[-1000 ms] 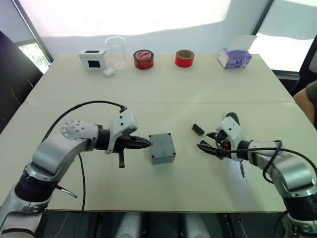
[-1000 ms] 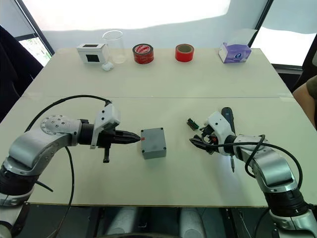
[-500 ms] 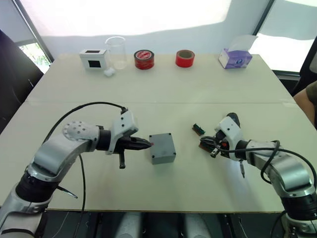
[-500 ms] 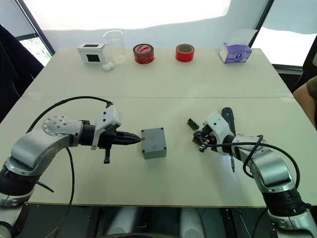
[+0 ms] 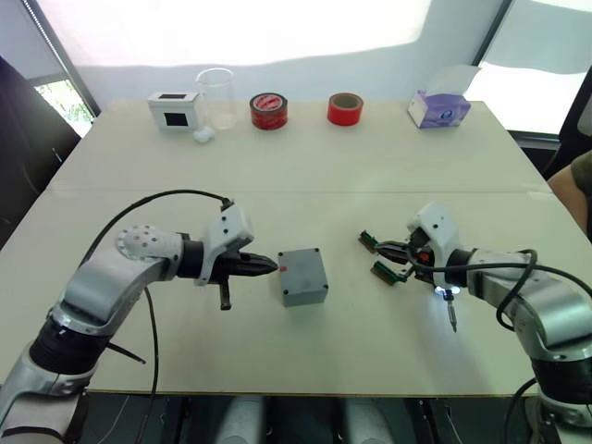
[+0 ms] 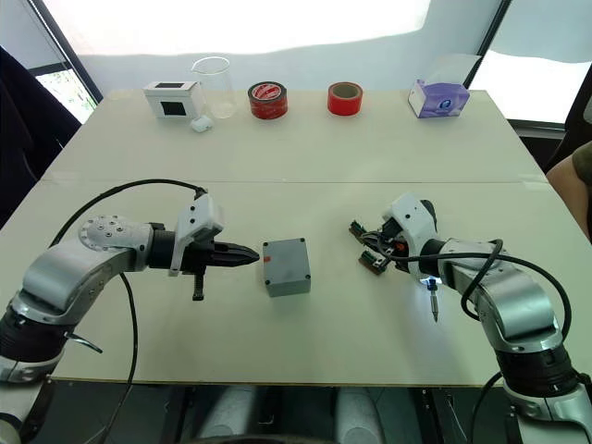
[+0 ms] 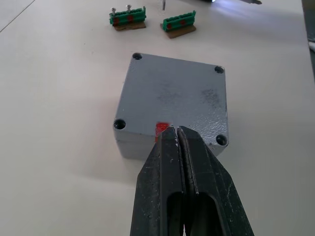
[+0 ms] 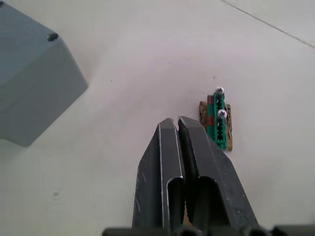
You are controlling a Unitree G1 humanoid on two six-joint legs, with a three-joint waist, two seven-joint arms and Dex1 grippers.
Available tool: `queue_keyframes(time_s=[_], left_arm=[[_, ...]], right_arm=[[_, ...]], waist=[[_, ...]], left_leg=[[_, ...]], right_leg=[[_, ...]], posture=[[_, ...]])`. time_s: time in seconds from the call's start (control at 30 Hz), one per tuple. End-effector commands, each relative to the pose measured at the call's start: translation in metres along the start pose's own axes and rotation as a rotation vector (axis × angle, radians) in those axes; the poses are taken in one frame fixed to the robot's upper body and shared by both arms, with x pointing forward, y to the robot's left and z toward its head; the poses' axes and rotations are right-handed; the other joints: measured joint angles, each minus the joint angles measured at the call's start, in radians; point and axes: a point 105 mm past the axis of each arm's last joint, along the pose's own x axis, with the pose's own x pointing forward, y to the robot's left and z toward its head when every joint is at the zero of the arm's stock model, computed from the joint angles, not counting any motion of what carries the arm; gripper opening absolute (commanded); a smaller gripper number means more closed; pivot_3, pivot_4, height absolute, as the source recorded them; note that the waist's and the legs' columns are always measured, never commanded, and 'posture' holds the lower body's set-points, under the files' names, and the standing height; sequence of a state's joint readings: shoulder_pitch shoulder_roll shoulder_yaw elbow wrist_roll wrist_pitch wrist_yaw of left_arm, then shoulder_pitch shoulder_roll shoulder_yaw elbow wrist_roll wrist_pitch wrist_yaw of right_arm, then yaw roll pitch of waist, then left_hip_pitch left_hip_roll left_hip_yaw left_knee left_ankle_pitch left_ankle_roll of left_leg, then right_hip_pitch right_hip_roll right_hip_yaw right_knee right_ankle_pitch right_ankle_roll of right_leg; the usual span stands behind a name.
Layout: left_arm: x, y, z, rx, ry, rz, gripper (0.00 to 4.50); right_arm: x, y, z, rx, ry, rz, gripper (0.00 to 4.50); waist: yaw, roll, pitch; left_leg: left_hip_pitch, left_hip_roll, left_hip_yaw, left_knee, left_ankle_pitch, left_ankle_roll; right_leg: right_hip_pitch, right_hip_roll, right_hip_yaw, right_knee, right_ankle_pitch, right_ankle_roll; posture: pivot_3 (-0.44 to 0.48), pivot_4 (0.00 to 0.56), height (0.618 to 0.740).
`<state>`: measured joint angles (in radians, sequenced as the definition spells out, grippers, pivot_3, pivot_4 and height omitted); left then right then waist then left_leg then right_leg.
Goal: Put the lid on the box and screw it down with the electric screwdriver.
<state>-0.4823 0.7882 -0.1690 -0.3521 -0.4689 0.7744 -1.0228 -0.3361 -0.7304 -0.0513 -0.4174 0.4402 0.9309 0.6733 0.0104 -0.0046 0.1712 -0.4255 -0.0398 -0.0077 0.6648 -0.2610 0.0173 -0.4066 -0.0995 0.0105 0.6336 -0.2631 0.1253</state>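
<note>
Grey box (image 5: 303, 276) mid-table with lid (image 7: 174, 93) already seated on it, red mark facing left gripper (image 5: 270, 266), fingers pressed shut, tip at that mark; clear beaker (image 5: 215, 96) at far edge beside white box (image 5: 174, 109), contents unclear; beige table (image 5: 305, 157), bright windows behind; right gripper (image 8: 176, 124) shut on a small screw, has shifted over the green pieces (image 6: 368, 247); electric screwdriver (image 6: 432, 301) now lit at its tip.
</note>
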Motion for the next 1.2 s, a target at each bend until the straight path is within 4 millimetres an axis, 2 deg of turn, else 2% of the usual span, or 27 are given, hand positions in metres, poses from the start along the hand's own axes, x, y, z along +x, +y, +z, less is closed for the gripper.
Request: queue_keyframes(time_s=[0.03, 0.2, 0.43, 0.77, 1.2], left_arm=[[-0.011, 0.008, 0.006, 0.025, -0.016, 0.042, 0.00], [-0.018, 0.010, 0.003, 0.008, -0.005, 0.052, 0.00], [-0.019, 0.008, 0.002, -0.005, -0.007, 0.064, 0.00], [-0.016, 0.006, 0.000, -0.009, -0.001, 0.064, 0.00], [-0.013, 0.007, -0.002, -0.007, 0.003, 0.069, 0.00]], right_arm=[[0.002, 0.021, 0.030, -0.056, -0.096, 0.084, 0.04], [0.014, 0.039, 0.043, -0.070, -0.143, 0.159, 0.04], [0.034, 0.056, 0.044, -0.102, -0.165, 0.232, 0.04], [0.046, 0.060, 0.047, -0.112, -0.186, 0.250, 0.04], [0.052, 0.058, 0.033, -0.129, -0.139, 0.230, 0.04]], waist=[[0.000, 0.000, 0.000], [0.000, 0.000, 0.000], [-0.001, 0.000, 0.000], [-0.001, 0.000, 0.000], [-0.001, 0.000, 0.000]], left_leg=[[0.000, 0.000, 0.000, 0.000, 0.000, 0.000], [0.000, 0.000, 0.000, 0.000, 0.000, 0.000], [0.000, 0.000, 0.000, 0.000, 0.000, 0.000], [0.000, 0.000, 0.000, 0.000, 0.000, -0.001], [0.000, 0.000, 0.000, 0.000, 0.000, -0.001]], right_leg=[[0.000, 0.000, 0.000, 0.000, 0.000, 0.000], [0.000, 0.000, 0.000, 0.000, 0.000, 0.000], [0.000, 0.000, 0.000, 0.000, 0.000, 0.000], [-0.001, 0.000, 0.000, 0.001, 0.000, 0.000], [-0.001, 0.000, 0.000, 0.001, 0.000, 0.000]], posture=[[0.000, 0.150, 0.740], [0.000, 0.150, 0.740], [0.000, 0.150, 0.740], [0.000, 0.150, 0.740], [0.000, 0.150, 0.740]])
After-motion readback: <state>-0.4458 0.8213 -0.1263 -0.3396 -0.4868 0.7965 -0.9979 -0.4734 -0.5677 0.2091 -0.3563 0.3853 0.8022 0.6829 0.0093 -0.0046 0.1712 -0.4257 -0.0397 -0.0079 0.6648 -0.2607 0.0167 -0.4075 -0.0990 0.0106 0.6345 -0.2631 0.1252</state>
